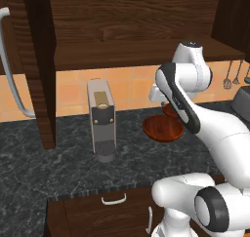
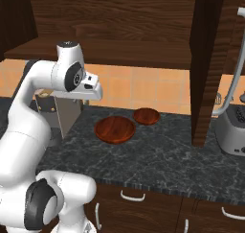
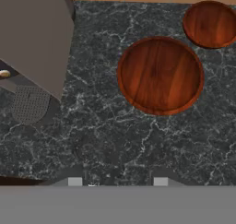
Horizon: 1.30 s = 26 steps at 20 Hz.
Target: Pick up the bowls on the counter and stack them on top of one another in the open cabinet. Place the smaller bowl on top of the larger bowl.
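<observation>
The larger bowl [image 3: 160,75] sits upright on the dark marbled counter [image 3: 115,140], wide and reddish-brown with wood grain inside. It also shows in the base views [image 1: 163,128] [image 2: 115,129]. Just behind it, near the tiled wall, rests the smaller bowl [image 3: 210,23] [image 2: 146,116], apart from the larger one. My gripper [image 3: 117,181] hangs open above the counter, in front and left of the larger bowl, holding nothing. The open cabinet [image 1: 136,53] [image 2: 119,52] spans the wall above, its plank shelf bare.
A grey coffee machine [image 1: 101,119] [image 3: 32,34] stands on the counter left of the bowls, close to my hand. The cabinet doors hang open at both sides, with silver handles [image 1: 12,80] [image 2: 234,88]. A grey appliance [image 2: 232,129] stands at the far right.
</observation>
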{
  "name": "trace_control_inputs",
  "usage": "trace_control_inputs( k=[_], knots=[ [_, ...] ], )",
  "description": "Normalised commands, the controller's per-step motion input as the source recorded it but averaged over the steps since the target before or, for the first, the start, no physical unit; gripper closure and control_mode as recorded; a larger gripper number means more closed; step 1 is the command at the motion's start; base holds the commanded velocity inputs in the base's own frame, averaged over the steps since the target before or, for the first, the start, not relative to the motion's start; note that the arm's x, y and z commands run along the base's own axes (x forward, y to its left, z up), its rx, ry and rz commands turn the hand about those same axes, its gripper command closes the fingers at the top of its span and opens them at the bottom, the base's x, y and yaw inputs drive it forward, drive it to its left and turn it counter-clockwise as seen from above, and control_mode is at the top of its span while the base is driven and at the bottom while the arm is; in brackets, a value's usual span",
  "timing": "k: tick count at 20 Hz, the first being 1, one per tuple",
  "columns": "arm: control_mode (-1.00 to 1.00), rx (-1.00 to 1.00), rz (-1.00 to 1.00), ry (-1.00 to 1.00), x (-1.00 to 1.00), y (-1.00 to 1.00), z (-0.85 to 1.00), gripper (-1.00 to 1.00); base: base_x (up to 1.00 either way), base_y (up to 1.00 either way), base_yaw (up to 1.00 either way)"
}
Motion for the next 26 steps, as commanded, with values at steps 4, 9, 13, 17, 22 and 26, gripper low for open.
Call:
trace_control_inputs(
  k=[4, 9, 13, 17, 22, 26],
  knots=[
    [-1.0, 0.13, -0.14, 0.02, -0.03, -0.46, -0.16, -1.0, 0.0, 0.0, 0.0],
    [-1.0, 0.3, -0.37, -0.03, 0.0, -1.0, -0.59, -1.0, 0.0, 0.0, 0.0],
    [-1.0, 0.27, -0.38, -0.18, 0.14, -1.0, -0.68, -1.0, 0.0, 0.0, 0.0],
    [-1.0, 0.23, -0.34, -0.16, 0.42, -1.0, -0.53, -1.0, 0.0, 0.0, 0.0],
    [-1.0, 0.06, -0.03, -0.04, 0.66, -0.6, -0.25, -1.0, 0.0, 0.0, 0.0],
    [-1.0, 0.0, 0.0, 0.0, 0.92, -0.51, -0.17, -1.0, 0.0, 0.0, 0.0]
  ],
)
